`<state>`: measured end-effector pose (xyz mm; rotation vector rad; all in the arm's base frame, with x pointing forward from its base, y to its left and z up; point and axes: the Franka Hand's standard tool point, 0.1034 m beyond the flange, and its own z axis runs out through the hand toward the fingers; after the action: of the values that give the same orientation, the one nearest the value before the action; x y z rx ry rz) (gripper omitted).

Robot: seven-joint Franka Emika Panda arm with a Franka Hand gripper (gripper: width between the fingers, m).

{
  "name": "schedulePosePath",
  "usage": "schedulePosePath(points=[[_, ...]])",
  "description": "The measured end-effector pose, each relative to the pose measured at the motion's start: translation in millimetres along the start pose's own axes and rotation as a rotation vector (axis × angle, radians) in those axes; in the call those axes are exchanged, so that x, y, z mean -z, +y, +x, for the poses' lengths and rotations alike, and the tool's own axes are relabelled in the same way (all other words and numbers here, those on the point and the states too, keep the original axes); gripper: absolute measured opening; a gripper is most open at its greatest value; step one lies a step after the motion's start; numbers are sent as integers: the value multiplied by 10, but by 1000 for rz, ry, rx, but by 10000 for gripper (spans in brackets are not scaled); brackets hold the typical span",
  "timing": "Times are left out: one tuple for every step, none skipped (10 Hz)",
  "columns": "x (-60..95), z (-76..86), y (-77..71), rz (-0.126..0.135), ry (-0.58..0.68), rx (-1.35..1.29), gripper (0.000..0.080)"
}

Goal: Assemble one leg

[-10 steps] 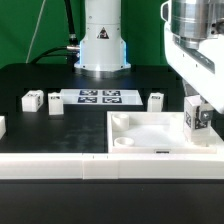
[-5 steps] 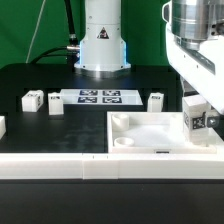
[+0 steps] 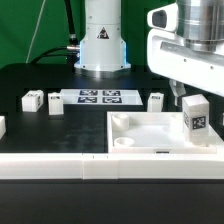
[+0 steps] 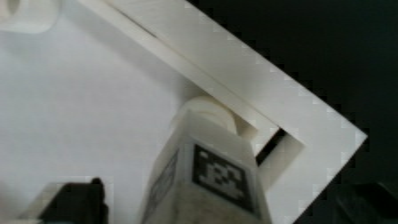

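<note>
A Franka arm is seen over a black surface [image 3: 40, 78]. The end effector [image 3: 190, 92] is held just above the leg [image 3: 195, 118], and nothing is gripped by it. Its jaws are judged to be parted: in the wrist view one dark finger [image 4: 80, 200] is seen clear of the leg [image 4: 205, 175], with a gap between them. The other finger is seen at the right edge, dark against the black surface.

The leg, a small white block with a black-and-white tag on its face, stands upright directly beneath the end effector. Its foot is set in an inner corner of a wide white tray-like panel [image 3: 150, 140], against the raised rim [image 4: 267, 80]. Whether it is seated in a hole cannot be told.

Toward the exterior view's left of the end effector, four like blocks are stood on the surface. One [image 3: 156, 101] is near the end effector, and three [image 3: 56, 104] [image 3: 32, 100] are well apart from it. Between them the marker board [image 3: 98, 97] lies flat before the robot base [image 3: 102, 45]. A long white rail [image 3: 60, 165] is laid along the front, below the end effector in that view.
</note>
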<state>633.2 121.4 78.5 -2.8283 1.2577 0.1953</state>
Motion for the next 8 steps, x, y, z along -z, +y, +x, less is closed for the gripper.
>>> schedulePosePath(points=[[4,4,0,0,0,91,648],[8,16,6,0,0,190,648],[11,41,21,1,0,289,648],[12,54,29,0,1,389,648],[12,54,29,0,1,480,648],[12,53,28,0,1,528,648],[14,61,33,0,1,635,648],[15,71,41,0,1,708,648]])
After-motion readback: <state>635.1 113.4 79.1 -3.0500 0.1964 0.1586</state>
